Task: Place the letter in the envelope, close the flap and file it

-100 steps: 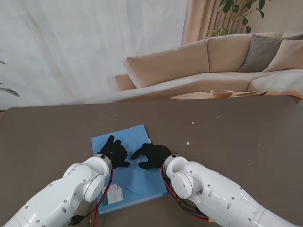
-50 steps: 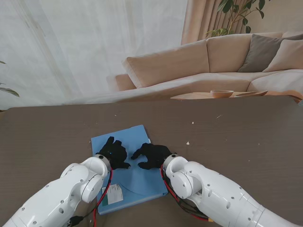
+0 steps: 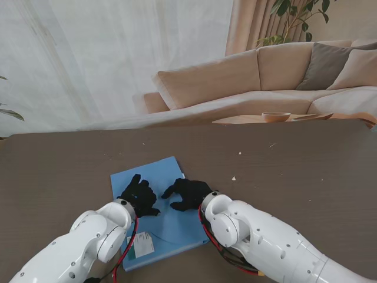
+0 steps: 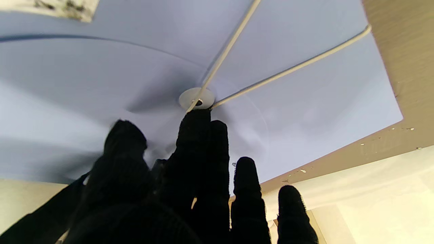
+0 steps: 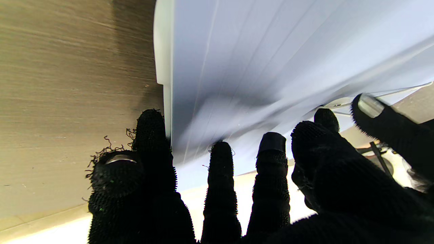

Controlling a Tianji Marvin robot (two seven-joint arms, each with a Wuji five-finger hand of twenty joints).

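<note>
Envelope point(image 3: 154, 200): light blue, flat on the brown surface point(image 3: 283, 171), tilted so one corner points away from me; near the edge closest to me, slightly left of centre.
Envelope close-up: round white clasp disc point(image 4: 196, 98) on the blue face, with two pale cords point(image 4: 288, 69) running out from it across the paper.
Label point(image 3: 142, 243): small white patch on the envelope's near left corner, just beside the left forearm.
Left hand point(image 3: 139, 195): black-gloved, palm down on the left half of the envelope; fingers point(image 4: 200, 135) spread and unclosed, one fingertip touching the clasp disc; grasping nothing.
Right hand point(image 3: 187, 193): black-gloved, palm down on the right half of the envelope, just beside the left hand; fingers point(image 5: 220, 162) apart and resting on or close over the blue paper, one near the envelope's side edge; no grip visible.
Envelope edge, right wrist view: pale rim point(image 5: 162, 51) lying against the wood grain, paper slightly bowed near the fingertips.
Letter: not distinguishable; cannot tell whether inside.
Surroundings: beige sofa point(image 3: 259, 76) and white curtain point(image 3: 88, 59) beyond the far edge; wooden bowl point(image 3: 276, 116) on a low stand past it.
</note>
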